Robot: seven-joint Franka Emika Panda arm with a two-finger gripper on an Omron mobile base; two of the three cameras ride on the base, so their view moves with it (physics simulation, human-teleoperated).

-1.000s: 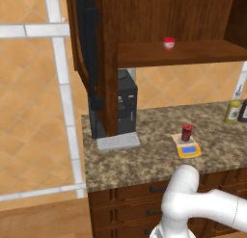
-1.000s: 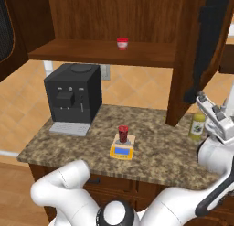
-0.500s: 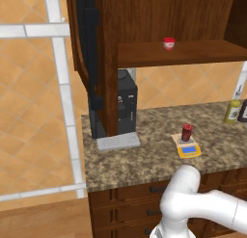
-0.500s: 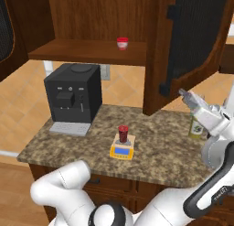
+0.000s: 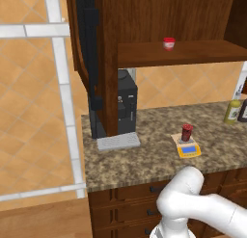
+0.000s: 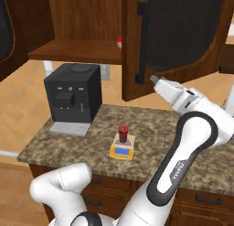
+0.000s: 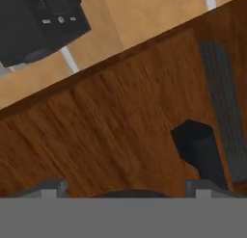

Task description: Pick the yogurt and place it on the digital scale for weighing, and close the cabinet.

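The dark red yogurt stands upright on the small yellow digital scale on the granite counter. The cabinet's right door is part way swung in, its black bar handle facing me. My gripper presses against the lower part of that door's wood face, fingertips spread wide and open with nothing between them. The cabinet's left door stands open, seen edge-on in the left base view.
A red-and-white cup sits on the cabinet shelf. A black coffee machine stands at the counter's left. Two bottles stand at the right end. Drawers lie below the counter edge.
The right cabinet door has swung leftward toward closing, and my hand has followed it, staying against the door. The yogurt and the scale have not moved.
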